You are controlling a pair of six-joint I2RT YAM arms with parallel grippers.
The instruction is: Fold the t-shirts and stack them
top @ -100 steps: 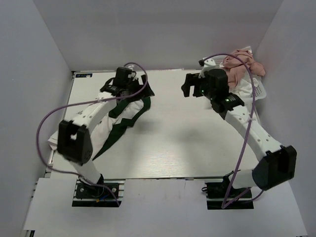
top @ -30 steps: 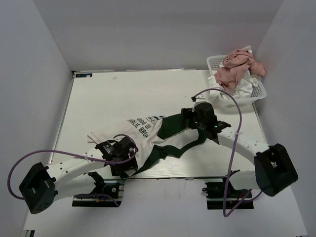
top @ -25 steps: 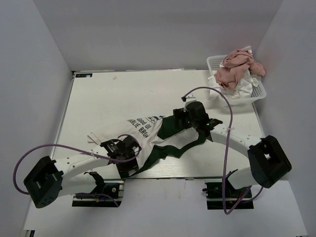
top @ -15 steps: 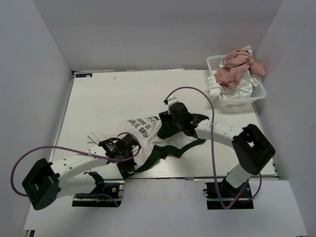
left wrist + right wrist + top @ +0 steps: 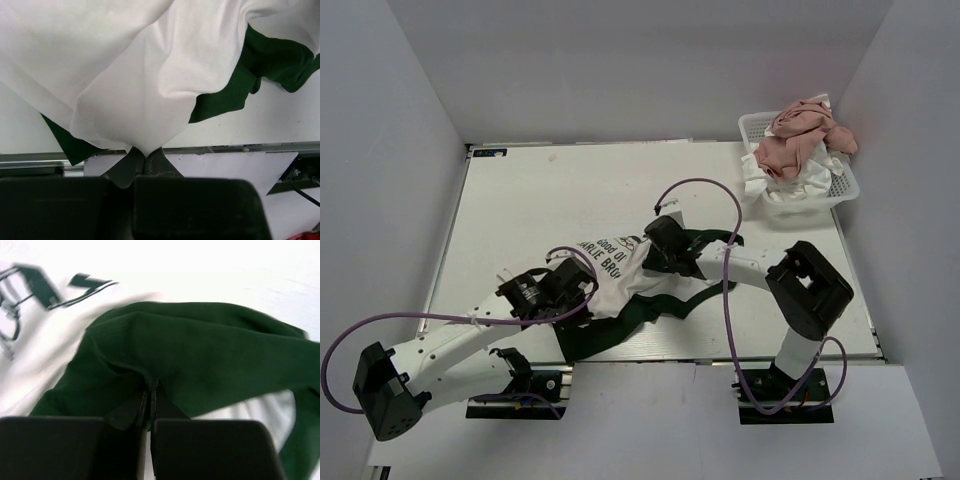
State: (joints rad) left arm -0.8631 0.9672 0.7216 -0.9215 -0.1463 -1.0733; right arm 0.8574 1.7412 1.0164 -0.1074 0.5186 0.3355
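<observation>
Rumpled white t-shirt (image 5: 617, 284), dark green sleeves, six o'clock on table (image 5: 520, 190), left hand (image 5: 145, 152) clamping white cloth, right hand (image 5: 150, 388) clamping green.

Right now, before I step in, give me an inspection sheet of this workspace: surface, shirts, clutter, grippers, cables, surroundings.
Surface: pale table, no spills seen.
Job's things: green-sleeved t-shirt crumpled and unfolded near the front edge; pink t-shirt and white t-shirt heaped in the basket at the far right corner.
Clutter: nothing seen.
Grippers: left gripper shut on a white fold of the green-sleeved t-shirt; right gripper shut on its green cloth.
Cables: left purple cable loops beside its arm; right purple cable arches above the shirt.
Surroundings: white walls on three sides.
</observation>
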